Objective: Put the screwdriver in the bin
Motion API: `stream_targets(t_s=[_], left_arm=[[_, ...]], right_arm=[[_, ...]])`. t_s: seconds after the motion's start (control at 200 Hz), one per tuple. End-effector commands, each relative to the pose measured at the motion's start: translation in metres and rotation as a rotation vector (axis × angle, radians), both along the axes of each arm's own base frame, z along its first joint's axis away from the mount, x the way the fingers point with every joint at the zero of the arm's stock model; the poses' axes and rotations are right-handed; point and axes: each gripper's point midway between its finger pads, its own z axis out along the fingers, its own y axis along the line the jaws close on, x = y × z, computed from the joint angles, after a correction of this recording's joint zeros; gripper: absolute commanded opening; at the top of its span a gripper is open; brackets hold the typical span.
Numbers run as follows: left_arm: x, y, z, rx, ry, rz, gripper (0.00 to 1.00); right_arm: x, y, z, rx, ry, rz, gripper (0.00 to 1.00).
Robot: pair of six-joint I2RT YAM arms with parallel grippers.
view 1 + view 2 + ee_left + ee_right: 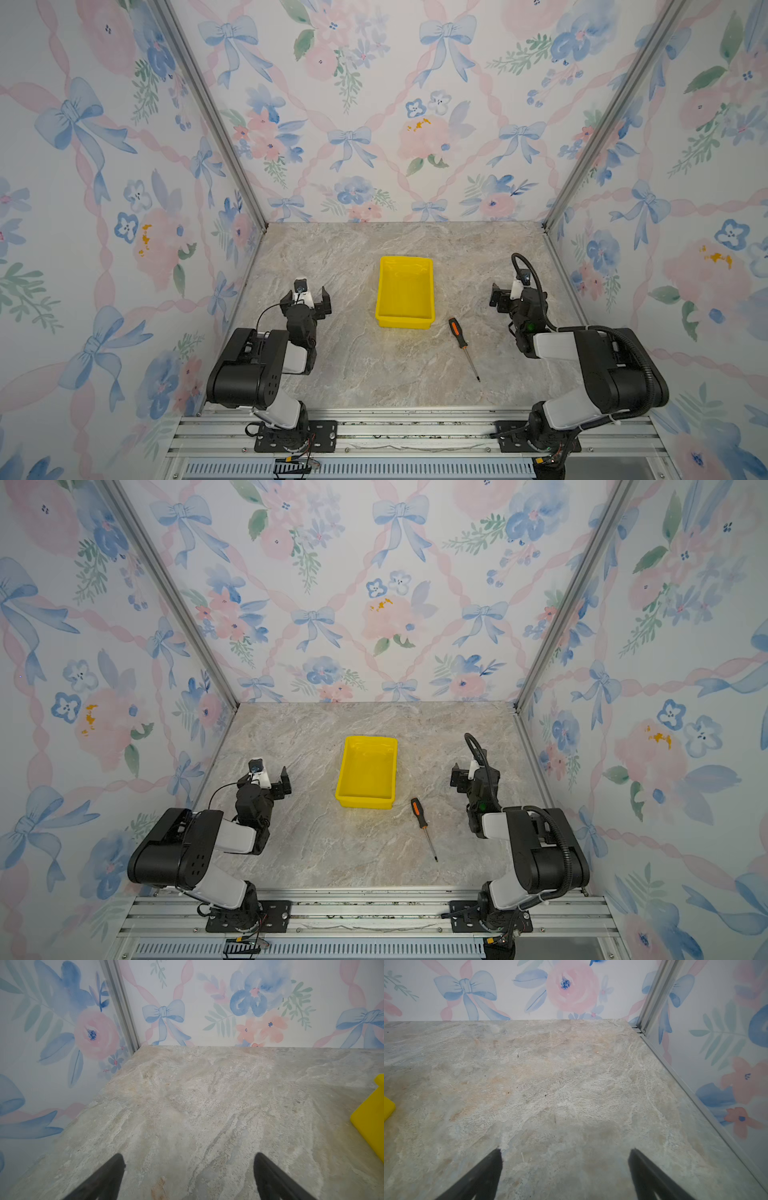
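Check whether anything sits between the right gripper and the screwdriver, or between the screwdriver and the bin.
Nothing visible. Only bare table lies between the open right gripper and the screwdriver, which lies just off the near right corner of the bin. The bin looks empty; only its low wall needs clearing.

No legible text, labels or numbers

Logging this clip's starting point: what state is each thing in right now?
screwdriver: lying flat on the table, just outside the bin, handle end nearest it, not gripped.
bin: upright on the table, empty.
left gripper: open, holding nothing.
right gripper: open, holding nothing.
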Motion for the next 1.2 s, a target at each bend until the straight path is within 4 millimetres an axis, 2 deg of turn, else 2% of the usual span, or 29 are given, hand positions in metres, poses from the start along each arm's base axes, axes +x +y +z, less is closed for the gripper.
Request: stream_targets(t_s=[0.0, 1.035, 1.19], left_arm=[[0.0002, -0.0025, 0.0001, 0.007, -0.004, -0.017, 0.98], [-0.0002, -0.0026, -0.0003, 0.007, -0.002, -0.018, 0.98], [-0.0017, 0.0050, 0.0072, 0.001, -0.017, 0.029, 0.97]], right_arm=[[-0.0011, -0.0013, -0.0002, -0.011, -0.009, 0.000, 0.97], [-0.0010, -0.0018, -0.0002, -0.003, -0.008, 0.007, 0.97], [0.0031, 0.0062, 0.0055, 0.008, 0.022, 0.058, 0.97]])
